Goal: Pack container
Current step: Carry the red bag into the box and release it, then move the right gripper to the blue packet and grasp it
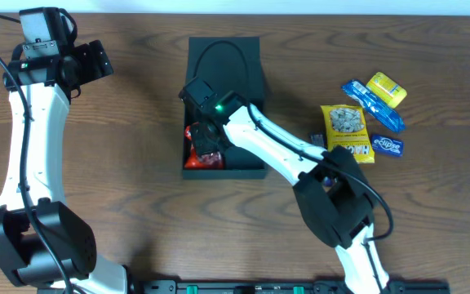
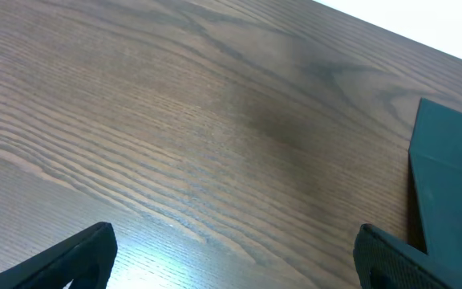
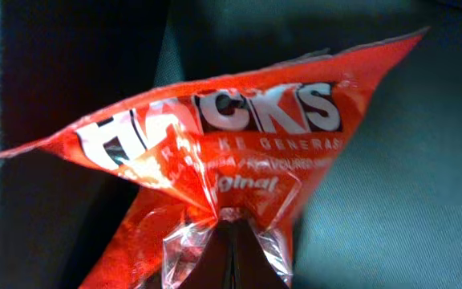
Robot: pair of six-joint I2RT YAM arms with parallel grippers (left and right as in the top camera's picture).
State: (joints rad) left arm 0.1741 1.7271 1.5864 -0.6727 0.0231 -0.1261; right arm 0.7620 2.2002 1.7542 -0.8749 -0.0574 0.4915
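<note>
The container (image 1: 247,69) is a dark teal-black box lying open in the middle of the table, its flap lid folded back away from me. My right gripper (image 1: 205,140) reaches into its left part, shut on a red Hacks snack packet (image 3: 215,152) by the crinkled clear end. In the overhead view the red packet (image 1: 202,158) shows at the box's near left corner. The box's dark floor (image 3: 391,193) lies behind the packet. My left gripper (image 2: 235,261) hangs open over bare wood at the far left, with a corner of the container (image 2: 451,185) at its right.
To the right of the box lie a yellow packet of nuts (image 1: 347,131), two blue packets (image 1: 371,104) (image 1: 387,145) and a small yellow packet (image 1: 386,88). The left arm's base (image 1: 35,245) stands at the near left corner.
</note>
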